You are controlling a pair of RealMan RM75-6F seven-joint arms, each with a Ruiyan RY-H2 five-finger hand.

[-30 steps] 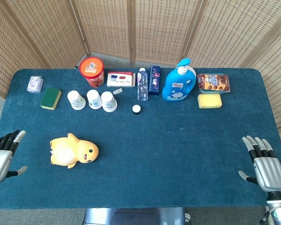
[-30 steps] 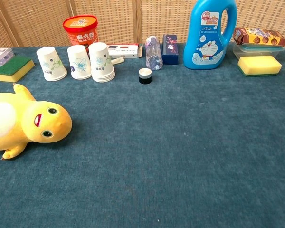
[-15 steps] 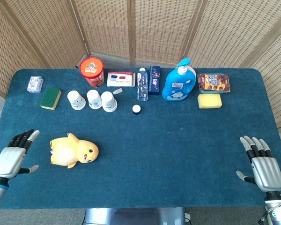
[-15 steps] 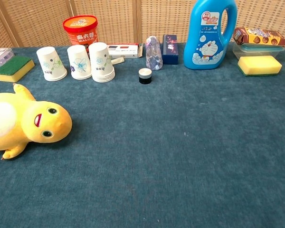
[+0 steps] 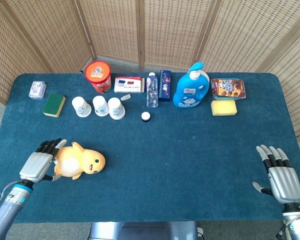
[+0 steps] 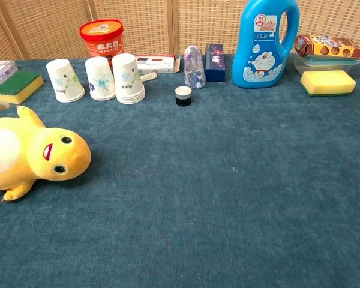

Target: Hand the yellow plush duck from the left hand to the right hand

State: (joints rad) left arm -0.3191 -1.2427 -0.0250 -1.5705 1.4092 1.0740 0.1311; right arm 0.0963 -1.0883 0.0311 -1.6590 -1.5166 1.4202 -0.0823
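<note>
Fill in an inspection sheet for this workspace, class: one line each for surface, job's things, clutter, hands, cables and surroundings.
Surface: dark blue cloth-covered table.
Job's things: yellow plush duck lying on the table at the robot's left, not lifted.
Clutter: back row holds a green sponge, three paper cups, red tub, water bottle, blue detergent bottle, snack packet, yellow sponge.
Hands: left hand open at the duck's tail end, fingers spread; contact unclear. Right hand open, apart from everything.
Cables: thin ones at both wrists.
Surroundings: woven bamboo screens behind the table.
</note>
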